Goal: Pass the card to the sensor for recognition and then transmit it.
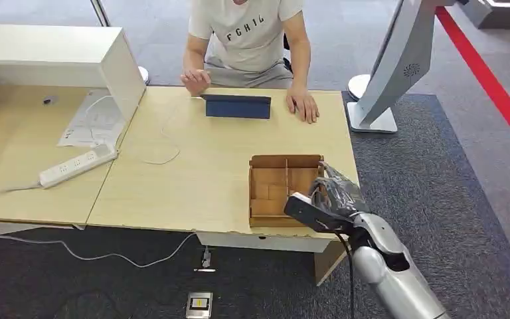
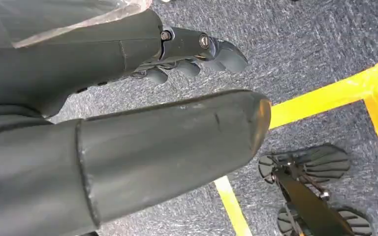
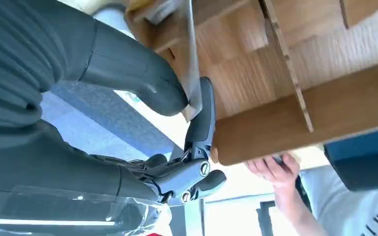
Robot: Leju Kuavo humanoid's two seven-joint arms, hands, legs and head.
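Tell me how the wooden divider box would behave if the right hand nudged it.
The wooden box is probably light, since its walls look thin, so it would likely slide on the smooth table. Low and flat-bottomed, it seems unlikely to tip. Its thin dividers may flex under the right hand.

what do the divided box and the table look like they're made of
Box: looks like brown wood board, plywood or MDF, matte; thin slotted dividers and raw tan edges show in the right wrist view.
Table: seemingly laminated board with a pale wood-grain print, smooth with a low sheen; solid wood cannot be ruled out.
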